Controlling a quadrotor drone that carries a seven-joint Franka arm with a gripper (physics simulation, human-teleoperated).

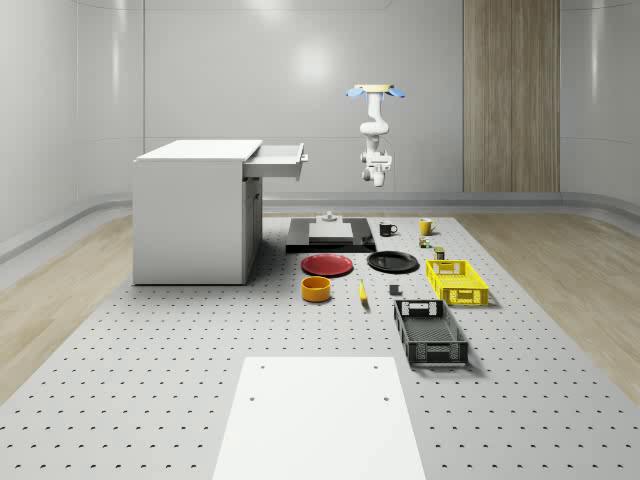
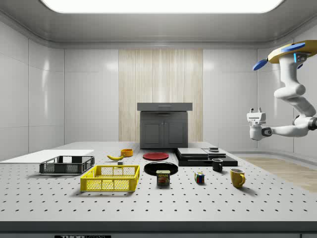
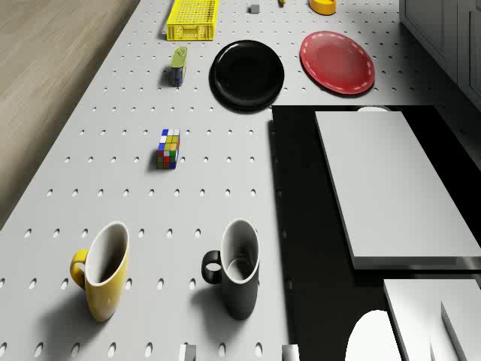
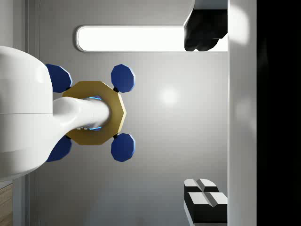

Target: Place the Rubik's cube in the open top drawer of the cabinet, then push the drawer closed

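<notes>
The drone [image 1: 375, 92] hovers high, right of the open drawer [image 1: 276, 160]; its empty pincer [image 2: 254, 110], fingers wide apart, hangs well above the Rubik's cube [image 2: 199, 177] on the table [image 2: 158, 203].

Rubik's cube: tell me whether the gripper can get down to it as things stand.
Probably yes, but not from here. The Rubik's cube stands alone on bare table with nothing over it, while the drone hovers high, its gripper far above.
</notes>
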